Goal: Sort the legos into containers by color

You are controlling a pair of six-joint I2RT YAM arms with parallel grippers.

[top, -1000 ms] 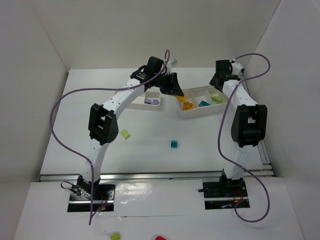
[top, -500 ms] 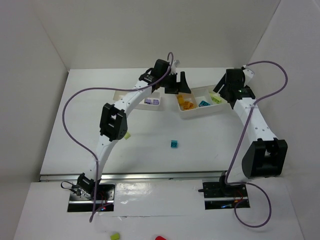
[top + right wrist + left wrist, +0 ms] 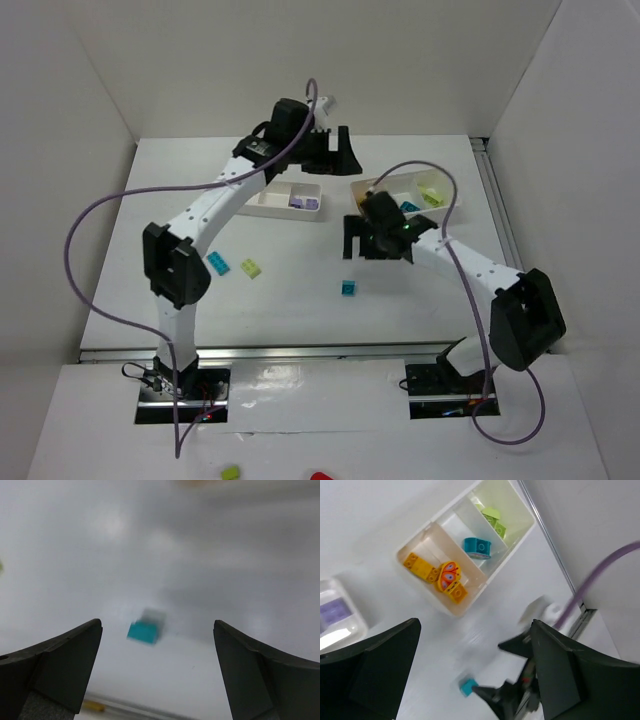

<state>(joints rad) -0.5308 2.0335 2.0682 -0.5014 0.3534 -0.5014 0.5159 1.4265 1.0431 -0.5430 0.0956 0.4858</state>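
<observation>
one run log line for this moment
left gripper: open, empty | right gripper: open, facing teal brick | table: green brick loose

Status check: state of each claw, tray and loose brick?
Left claw, open, empty.
Right claw, open, empty, aimed at the middle teal brick.
Right tray, holds orange bricks, a sorted teal brick, lime bricks, one colour per compartment.
Left tray, purple bricks in its right-end compartment.
Middle teal brick, loose, unsorted.
Left teal brick, loose, unsorted.
Loose lime brick, unsorted, beside it.
</observation>
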